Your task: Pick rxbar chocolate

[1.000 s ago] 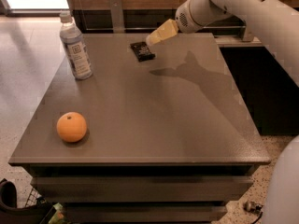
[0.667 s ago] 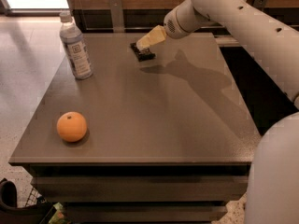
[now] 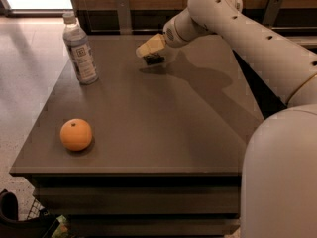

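The rxbar chocolate [image 3: 155, 59] is a small flat black bar lying on the far middle of the grey table [image 3: 163, 118]. Only its near edge shows; the rest is hidden under my gripper. My gripper [image 3: 149, 47], with cream-coloured tips, sits directly over the bar a little above the table, reaching in from the right on the white arm [image 3: 237, 29]. I cannot tell whether it touches the bar.
A clear labelled bottle [image 3: 79, 48] stands upright at the table's far left. An orange fruit [image 3: 76, 134] lies near the front left corner. A wooden wall and a dark ledge run behind the table. My white body [image 3: 280, 182] fills the lower right.
My gripper has moved left and down, from beside the bar to right over it. The bar, bottle and orange have stayed in place.
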### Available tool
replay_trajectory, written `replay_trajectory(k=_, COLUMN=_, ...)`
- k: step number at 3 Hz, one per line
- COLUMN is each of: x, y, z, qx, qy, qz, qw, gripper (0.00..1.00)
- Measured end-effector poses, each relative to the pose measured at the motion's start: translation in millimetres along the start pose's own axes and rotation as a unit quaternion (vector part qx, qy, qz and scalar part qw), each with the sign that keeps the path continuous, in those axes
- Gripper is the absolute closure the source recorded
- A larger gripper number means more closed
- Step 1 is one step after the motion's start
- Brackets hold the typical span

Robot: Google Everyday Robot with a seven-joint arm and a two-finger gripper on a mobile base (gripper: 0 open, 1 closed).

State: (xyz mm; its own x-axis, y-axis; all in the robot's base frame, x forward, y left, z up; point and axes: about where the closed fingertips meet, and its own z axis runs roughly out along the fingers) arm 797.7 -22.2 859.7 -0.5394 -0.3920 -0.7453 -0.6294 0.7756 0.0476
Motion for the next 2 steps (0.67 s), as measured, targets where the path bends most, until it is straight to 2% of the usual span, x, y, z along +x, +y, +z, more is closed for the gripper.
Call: replay_trajectory(k=2, x=3.6, y=-6.4, z=24.0, qx=0.013, qy=0.001, qz=-0.002, qw=0.9999, gripper=0.0)
